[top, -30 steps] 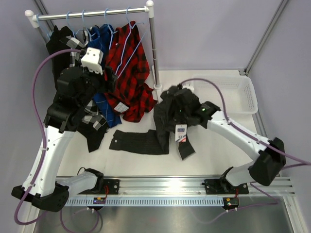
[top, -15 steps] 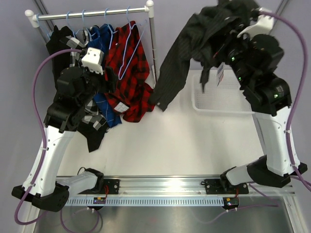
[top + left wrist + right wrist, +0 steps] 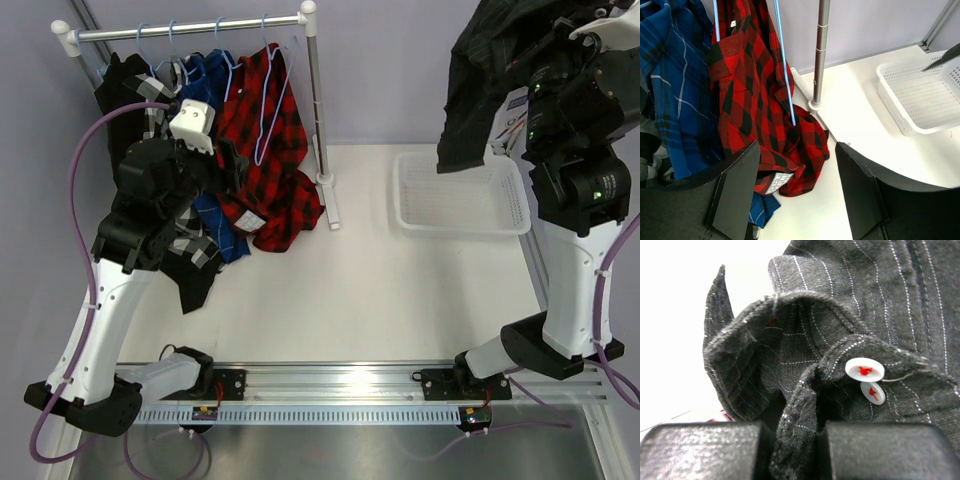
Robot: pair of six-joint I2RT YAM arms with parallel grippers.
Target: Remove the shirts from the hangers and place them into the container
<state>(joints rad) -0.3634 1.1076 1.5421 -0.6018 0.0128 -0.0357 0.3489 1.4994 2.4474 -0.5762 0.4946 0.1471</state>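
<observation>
R claw [image 3: 792, 445] is pinched nearly shut on a fold of the charcoal grey shirt [image 3: 470, 90] by the button placket, w/ cloth bunched btwn the pads. The shirt hangs free, high above the container [image 3: 455, 226], its tail dangling over the far side and not touching the mesh. My read: you're at the drop-in step. Bring the claw down centred over the container so the tail piles inside and no sleeve drapes the rim, then let go. A release from this height could spill cloth over the far wall. The container looks empty, so probably shirt one of five.

L claw [image 3: 797, 192] is wide open w/ nothing in it, well left of the container, facing the red-black plaid shirt [image 3: 755, 100] on its light-blue hanger [image 3: 782, 60].

The counter [image 3: 380, 300] left of the container is white and smooth. The rail [image 3: 190, 30] stands far left of the container, w/ a plain lilac wall [image 3: 400, 60] behind
</observation>
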